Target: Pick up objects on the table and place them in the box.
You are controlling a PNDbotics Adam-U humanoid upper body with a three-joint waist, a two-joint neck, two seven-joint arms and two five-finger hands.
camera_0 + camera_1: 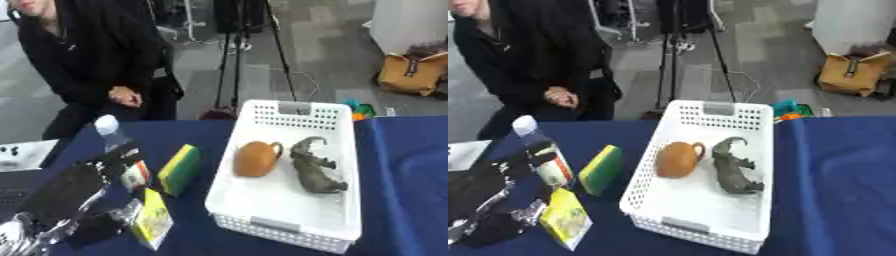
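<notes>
White perforated box (262, 117) with orange jug (257, 158) and grey animal figure (315, 167); sponge (178, 169), bottle (542, 151), yellow packet (565, 218) left.

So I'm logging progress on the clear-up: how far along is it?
Done: an orange jug and a grey animal figure lie in the white basket. In hand: the left hand reaches by the bottle, spread open. Left on the table: the bottle, a green-and-yellow sponge and a yellow box.

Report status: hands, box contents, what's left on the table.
Left hand at bottle, grip unclear; right out of view. Box holds brown jug, toy animal. Sponge, yellow pack remain.
</notes>
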